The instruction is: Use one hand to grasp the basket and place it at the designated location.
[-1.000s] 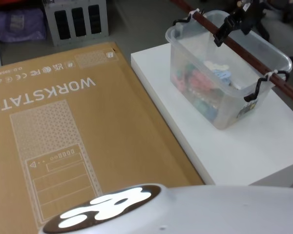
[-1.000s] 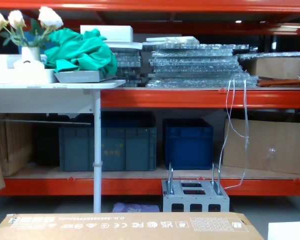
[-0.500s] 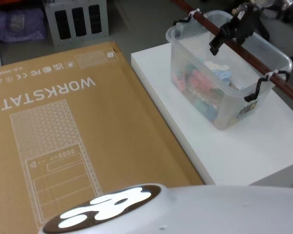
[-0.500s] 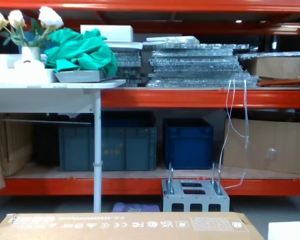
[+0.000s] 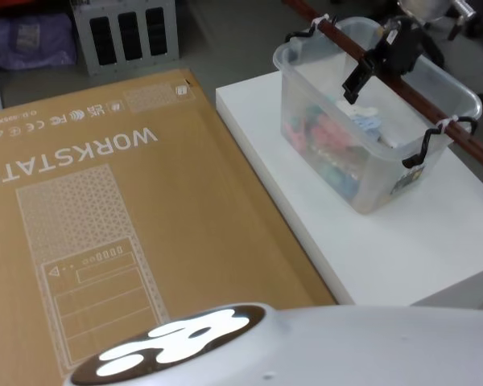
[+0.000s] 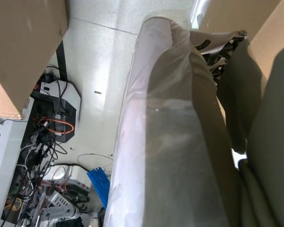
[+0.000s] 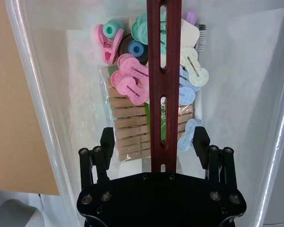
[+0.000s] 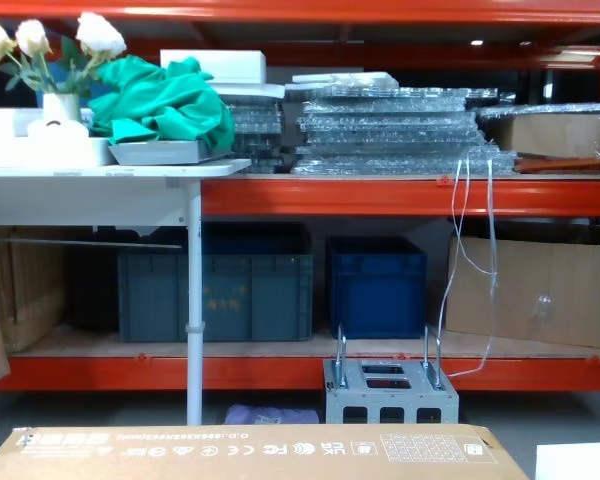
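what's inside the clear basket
Inside the basket are pink, teal and pale blue plastic clips beside a pack of wooden clothespins. The red-brown bar handle covers a strip of them, and the black body of the right gripper hides whatever lies beneath it.

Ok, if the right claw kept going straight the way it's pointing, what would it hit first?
Probably the basket's bar handle: it runs between the right claw's open fingers. Pegs in the basket lie beyond; depth is unclear.

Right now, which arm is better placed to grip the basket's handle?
Right: its gripper is over the basket, open fingers straddling the red-brown handle. The left wrist view faces the floor.
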Tool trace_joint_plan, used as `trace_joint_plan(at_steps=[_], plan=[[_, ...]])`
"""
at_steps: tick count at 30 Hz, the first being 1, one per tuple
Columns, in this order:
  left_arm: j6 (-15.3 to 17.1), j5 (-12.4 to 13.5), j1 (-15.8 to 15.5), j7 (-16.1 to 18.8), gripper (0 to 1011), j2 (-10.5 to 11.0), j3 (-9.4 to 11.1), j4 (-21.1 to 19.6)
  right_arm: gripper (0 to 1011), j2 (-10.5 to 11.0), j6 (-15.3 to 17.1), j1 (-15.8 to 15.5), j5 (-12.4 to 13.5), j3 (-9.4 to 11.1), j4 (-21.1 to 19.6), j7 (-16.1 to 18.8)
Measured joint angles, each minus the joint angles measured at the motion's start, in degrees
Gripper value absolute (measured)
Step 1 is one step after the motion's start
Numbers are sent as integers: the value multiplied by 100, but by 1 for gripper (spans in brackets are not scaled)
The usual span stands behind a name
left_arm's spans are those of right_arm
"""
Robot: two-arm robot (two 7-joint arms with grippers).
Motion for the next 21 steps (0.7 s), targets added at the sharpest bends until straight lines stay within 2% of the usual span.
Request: trace_joint_plan(at_steps=[11, 17, 21], plan=[[0, 0, 0, 0, 0, 0, 0, 0, 994, 16, 0, -12, 0, 18, -25, -23], [0, 0, 0, 0, 0, 1, 0, 0, 883, 20, 2, -15, 0, 23, -33, -29], [0, 0, 0, 0, 0, 0, 0, 0, 739, 22, 3, -17, 2, 26, -35, -31]])
